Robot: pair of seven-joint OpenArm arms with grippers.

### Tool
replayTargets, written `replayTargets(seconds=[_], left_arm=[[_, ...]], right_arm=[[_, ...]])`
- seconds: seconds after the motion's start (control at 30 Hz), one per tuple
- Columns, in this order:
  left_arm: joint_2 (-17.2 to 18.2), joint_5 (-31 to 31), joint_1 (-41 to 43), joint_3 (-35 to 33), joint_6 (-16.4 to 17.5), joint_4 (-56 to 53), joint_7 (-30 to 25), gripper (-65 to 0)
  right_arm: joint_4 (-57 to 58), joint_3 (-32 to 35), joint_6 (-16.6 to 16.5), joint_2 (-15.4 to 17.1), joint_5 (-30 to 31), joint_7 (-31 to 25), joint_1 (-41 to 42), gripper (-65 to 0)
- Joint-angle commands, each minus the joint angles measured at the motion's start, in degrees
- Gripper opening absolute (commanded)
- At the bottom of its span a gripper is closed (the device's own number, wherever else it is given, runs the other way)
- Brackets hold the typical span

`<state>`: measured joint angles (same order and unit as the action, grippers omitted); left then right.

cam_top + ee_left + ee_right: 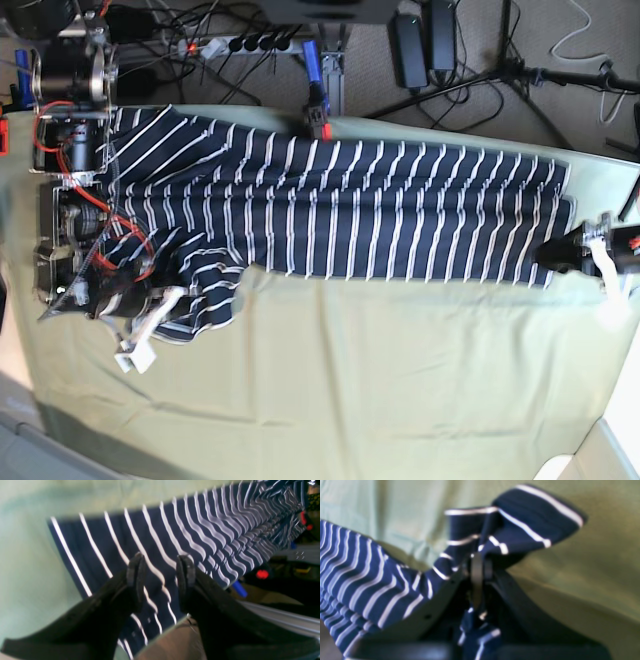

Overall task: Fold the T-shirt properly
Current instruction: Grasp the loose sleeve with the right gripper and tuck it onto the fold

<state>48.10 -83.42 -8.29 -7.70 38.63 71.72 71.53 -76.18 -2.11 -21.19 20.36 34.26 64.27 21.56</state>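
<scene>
The T-shirt (380,205), dark navy with thin white stripes, lies stretched lengthwise along the far half of the table. It is bunched at the left end. My right gripper (477,576) is shut on a fold of the shirt (370,585), and a sleeve-like flap (532,522) stands up behind the jaws. In the base view this gripper (165,305) is at the shirt's left front corner. My left gripper (161,572) is open, its fingertips (136,570) well above the shirt (150,542) near its edge. In the base view it (552,252) is at the shirt's right end.
A pale green cloth (380,380) covers the table. A blue and red clamp (317,95) stands at the far edge. Cables, a power strip (240,42) and tripod legs (520,70) lie on the floor behind. The table edge (275,615) runs just right of my left gripper.
</scene>
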Motion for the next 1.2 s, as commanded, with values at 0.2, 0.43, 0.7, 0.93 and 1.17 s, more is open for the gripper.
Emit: replayTargets(seconds=[0.2,0.43,0.7,0.93,1.17], left_arm=[[1.44,-1.18,1.22,0.55,1.37,0.72,-0.50,-41.1],[1.46,-1.16,2.12,0.55,1.37,0.72,-0.50,-41.1],[1.46,-0.31,2.12,0.55,1.37,0.72,-0.33,-41.1],[1.46,-0.31,2.12,0.55,1.37,0.72,-0.35,-41.1],[1.46,-0.31,2.12,0.55,1.37,0.72,-1.22,-41.1]], right_arm=[[-9.62,-1.66,-3.91,2.97,1.77,0.02,-8.35,-65.0],[-21.24,-7.08,-3.91,4.55,2.78,0.26,-20.61,-65.0],[-34.14,-15.72,-3.96,4.70,4.35,0.52,-34.25,-65.0],[-41.38,-17.66,-3.93,4.70,4.26,0.48,-42.91,-65.0],[-41.81,-17.66,-3.82,4.68,-1.27,0.15,-44.26,-65.0]])
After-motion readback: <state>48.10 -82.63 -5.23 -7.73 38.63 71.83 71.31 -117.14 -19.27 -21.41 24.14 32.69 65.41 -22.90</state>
